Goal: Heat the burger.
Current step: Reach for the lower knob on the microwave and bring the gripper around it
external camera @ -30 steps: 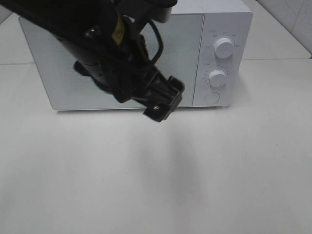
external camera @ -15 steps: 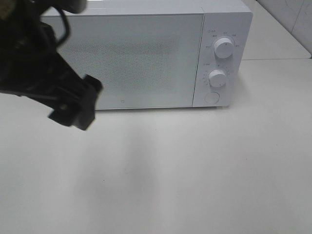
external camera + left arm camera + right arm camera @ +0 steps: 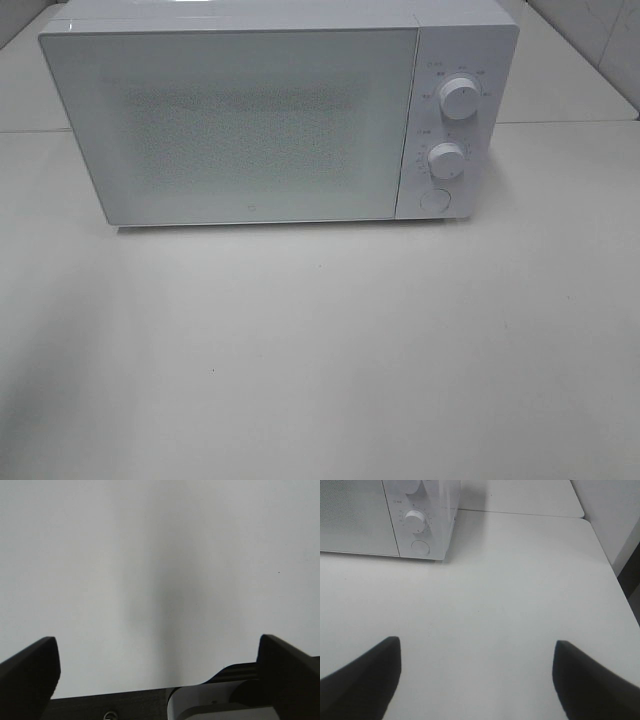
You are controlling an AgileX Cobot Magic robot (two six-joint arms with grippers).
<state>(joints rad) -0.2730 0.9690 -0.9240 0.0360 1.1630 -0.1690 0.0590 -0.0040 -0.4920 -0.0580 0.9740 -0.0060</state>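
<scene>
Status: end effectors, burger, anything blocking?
Left end effector open, empty, over table. Right end effector open, empty. Burger not in view; microwave door shut. No obstruction visible.

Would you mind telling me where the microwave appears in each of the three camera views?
Exterior high: the microwave fills the upper half, door shut.
Left wrist: not in it; mostly table surface shows.
Right wrist: only its control-panel end shows.
Shared landmark: the lower dial, seen in exterior high and right wrist.
</scene>
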